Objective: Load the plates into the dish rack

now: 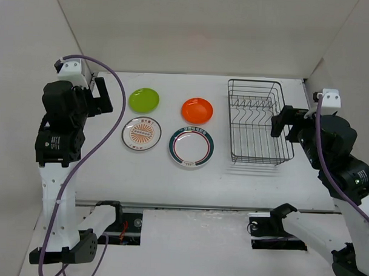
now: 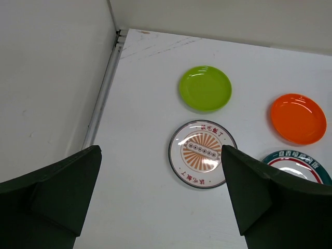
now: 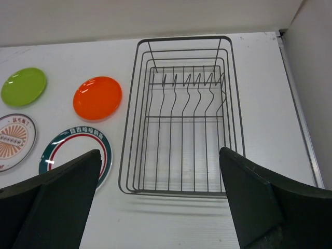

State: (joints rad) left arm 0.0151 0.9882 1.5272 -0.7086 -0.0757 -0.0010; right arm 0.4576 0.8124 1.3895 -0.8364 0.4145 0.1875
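Observation:
Four plates lie flat on the white table: lime green (image 1: 144,99), orange (image 1: 197,110), white with an orange sunburst (image 1: 141,134), and a larger white one with a teal rim (image 1: 191,147). The black wire dish rack (image 1: 258,121) stands empty at the right. My left gripper (image 1: 101,96) is open and empty, held high left of the green plate. My right gripper (image 1: 283,121) is open and empty, held above the rack's right side. The left wrist view shows the sunburst plate (image 2: 202,153) between my fingers; the right wrist view shows the rack (image 3: 181,132) below.
White walls enclose the table at the left, back and right. A purple cable (image 1: 106,135) loops off the left arm. A rail (image 1: 194,207) runs along the table's near edge by the arm bases.

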